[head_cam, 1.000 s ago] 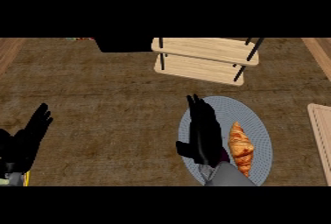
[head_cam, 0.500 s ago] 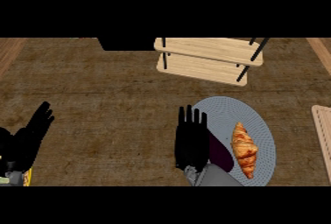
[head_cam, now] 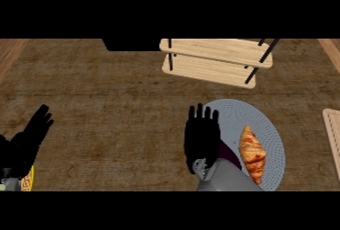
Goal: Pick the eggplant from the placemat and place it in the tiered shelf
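Right hand (head_cam: 203, 139) hangs over the 9 o'clock edge of the placemat (head_cam: 266, 117), palm down. Its fingers (head_cam: 199, 119) are straight, a little apart, and point to 12 o'clock; they are not curled round anything.

The eggplant (head_cam: 231, 157) lies on the placemat and is mostly hidden. We see only a dark purple sliver at the hand's 3 o'clock side, between the hand and the croissant (head_cam: 252, 153). We cannot tell whether the hand touches it.

The croissant lies lengthwise, 12 to 6, on the mat's 4 o'clock part, just beside the eggplant.

The tiered shelf (head_cam: 216, 60), pale boards on dark posts, stands at 12 o'clock from the placemat, well apart from the right hand.

Left hand (head_cam: 26, 143) rests at the view's 8 o'clock edge, fingers straight and relaxed, tips toward 1 o'clock. A yellow patterned thing (head_cam: 28, 179) shows at its 6 o'clock.

A pale wooden board (head_cam: 332, 134) sits at the view's 3 o'clock edge. A dark block (head_cam: 133, 44) sits at 11 o'clock, just beside the shelf. The worktop (head_cam: 119, 99) is brown and coarse-textured.
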`<action>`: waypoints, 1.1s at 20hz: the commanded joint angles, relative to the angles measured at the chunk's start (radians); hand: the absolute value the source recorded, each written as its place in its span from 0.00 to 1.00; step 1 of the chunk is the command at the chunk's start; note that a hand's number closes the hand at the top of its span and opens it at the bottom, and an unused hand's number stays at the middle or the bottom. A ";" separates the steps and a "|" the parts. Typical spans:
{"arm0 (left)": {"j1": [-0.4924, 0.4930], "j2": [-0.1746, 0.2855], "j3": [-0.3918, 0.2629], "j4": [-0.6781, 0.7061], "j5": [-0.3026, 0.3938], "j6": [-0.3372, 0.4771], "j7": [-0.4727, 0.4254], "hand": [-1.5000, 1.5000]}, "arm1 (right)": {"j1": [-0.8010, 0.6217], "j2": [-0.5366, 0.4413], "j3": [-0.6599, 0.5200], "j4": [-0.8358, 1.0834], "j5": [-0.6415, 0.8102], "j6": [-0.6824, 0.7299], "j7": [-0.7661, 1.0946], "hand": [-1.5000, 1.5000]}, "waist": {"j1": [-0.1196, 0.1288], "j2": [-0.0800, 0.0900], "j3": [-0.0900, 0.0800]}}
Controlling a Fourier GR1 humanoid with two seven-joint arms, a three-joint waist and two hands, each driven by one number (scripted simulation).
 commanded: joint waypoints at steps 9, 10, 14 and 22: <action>0.017 -0.015 0.021 -0.015 -0.013 -0.022 -0.019 0.50 | 0.028 0.010 -0.095 -0.047 0.070 0.282 0.133 0.00 | 0.004 0.004 0.001; -0.020 -0.032 0.008 -0.019 -0.025 0.010 0.036 0.50 | 0.058 -0.033 -0.113 -0.051 0.075 0.255 0.074 0.00 | 0.000 0.005 0.002; 0.014 -0.014 0.034 -0.020 -0.020 -0.044 0.004 0.50 | 0.115 -0.067 -0.136 -0.110 0.124 0.261 0.026 0.00 | 0.003 0.005 0.002; -0.007 -0.064 0.057 0.028 -0.069 -0.062 0.006 0.50 | 0.119 0.006 -0.185 0.034 0.221 0.180 -0.079 0.00 | 0.008 0.007 0.002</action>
